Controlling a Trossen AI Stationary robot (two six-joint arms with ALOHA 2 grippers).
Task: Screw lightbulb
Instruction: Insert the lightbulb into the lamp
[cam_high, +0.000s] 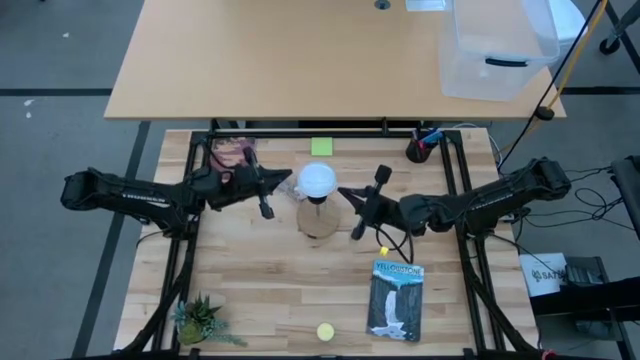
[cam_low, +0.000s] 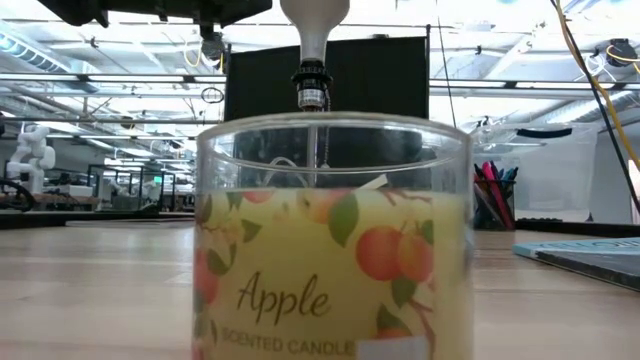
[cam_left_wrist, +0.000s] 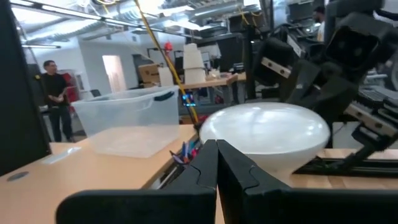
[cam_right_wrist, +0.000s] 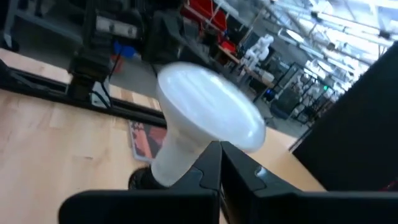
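The lightbulb (cam_high: 318, 180) stands upright, white dome up, its screw base in the black socket (cam_low: 312, 90) of the wooden cone base (cam_high: 318, 218) at the table's middle. My left gripper (cam_high: 291, 182) is shut just left of the dome, level with it; the dome (cam_left_wrist: 267, 130) shows right behind its fingertips. My right gripper (cam_high: 341, 192) is shut just right of the bulb, and the bulb's neck (cam_right_wrist: 177, 152) shows behind its fingertips. Nothing is between either pair of fingers. My left gripper's shut fingertips (cam_left_wrist: 214, 155) come level from the table's left, right beside the dome; I cannot tell whether they touch it. My right gripper's shut fingertips (cam_right_wrist: 219, 155) come level from the table's right, beside the bulb's neck; I cannot tell whether they touch it.
A glass candle jar (cam_low: 330, 240) stands right before the low camera and hides the wooden base there. A book (cam_high: 395, 300), the jar and a small plant (cam_high: 200, 322) lie near the front edge. A pen cup (cam_high: 418, 150) and a green note (cam_high: 321, 146) are at the back.
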